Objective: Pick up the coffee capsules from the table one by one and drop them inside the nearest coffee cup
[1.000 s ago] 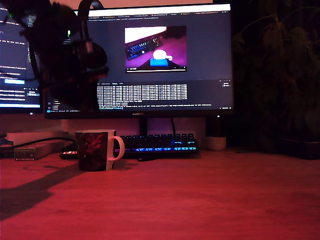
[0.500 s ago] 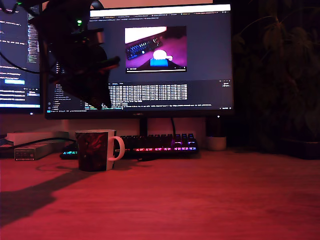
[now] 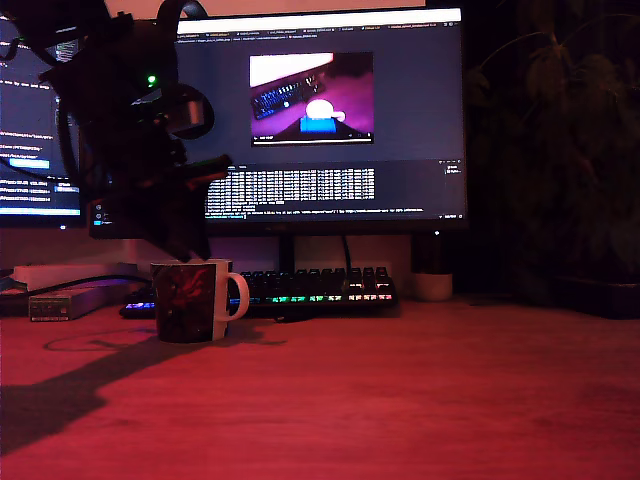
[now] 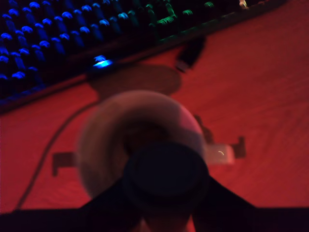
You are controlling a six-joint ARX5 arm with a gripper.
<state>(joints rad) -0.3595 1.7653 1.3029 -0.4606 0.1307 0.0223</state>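
The coffee cup [image 3: 186,300] is seen standing upright on the table [image 3: 420,400], toward the exterior view's left, white handle turned to the exterior view's right; it is set just in front of the lit keyboard [image 3: 315,288]. In the wrist view the cup is seen from above, blurred, its pale rim a ring on the red tabletop. A dark round coffee capsule [image 4: 166,169] is held over the cup's mouth, sharper than the cup under it. The pincer [image 4: 166,192] is closed on that capsule, dark fingers [image 4: 108,203] pressed in from both sides; how tightly cannot be told. In the exterior view the arm is shown only as a black silhouette, lowest part just above the cup rim, apart from it; a green light is lit on the arm.

A thin cable [image 4: 50,145] is laid on the table beside the cup. Behind the keyboard a large monitor [image 3: 330,120] is on, showing text and a small video window; a second screen [image 3: 30,130] is partly visible at the exterior view's left edge. A small pale pot [image 3: 432,286] is placed past the keyboard's end, well apart from the cup; a dark plant [image 3: 560,150] fills the exterior view's right.
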